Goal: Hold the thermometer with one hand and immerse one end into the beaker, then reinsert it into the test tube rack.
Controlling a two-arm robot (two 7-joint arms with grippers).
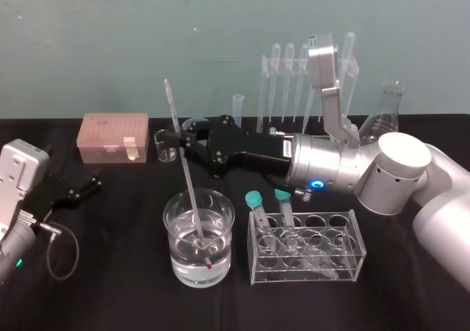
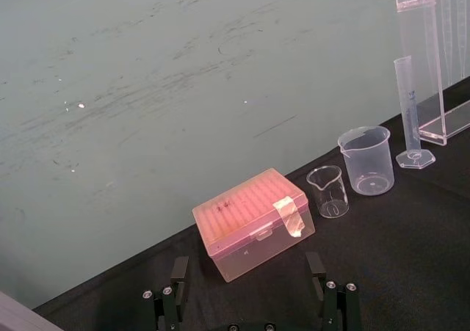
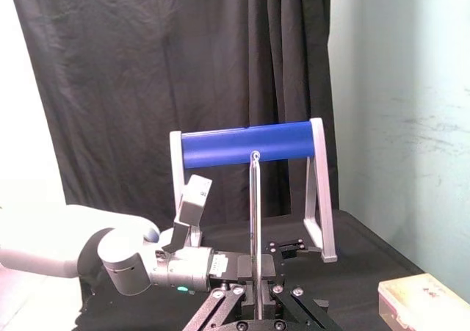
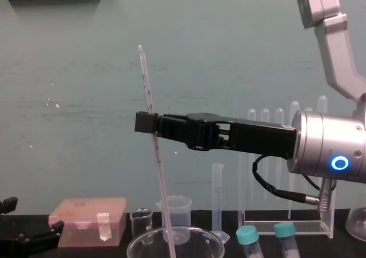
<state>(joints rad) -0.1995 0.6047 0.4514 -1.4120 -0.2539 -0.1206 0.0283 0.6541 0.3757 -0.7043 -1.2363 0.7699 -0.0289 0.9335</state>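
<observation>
My right gripper [image 1: 178,136] reaches in from the right and is shut on the thermometer [image 1: 187,180], a long thin pale rod held nearly upright. The rod's lower end, with a red tip, sits in the water inside the beaker [image 1: 180,261], a wide clear glass at front centre. In the chest view the gripper [image 4: 147,122] grips the thermometer [image 4: 161,189] above the beaker's rim [image 4: 143,243]. The test tube rack [image 1: 332,78], tall and clear with pipettes hanging in it, stands at the back right behind the arm. My left gripper [image 1: 92,183] rests open at the far left.
A low clear rack [image 1: 345,261] with two teal-capped tubes stands right of the beaker. A pink tip box [image 1: 114,136], a tiny glass beaker [image 1: 165,147], a graduated cylinder [image 1: 236,107] and a conical flask [image 1: 385,111] line the back. A cable [image 1: 62,254] loops at front left.
</observation>
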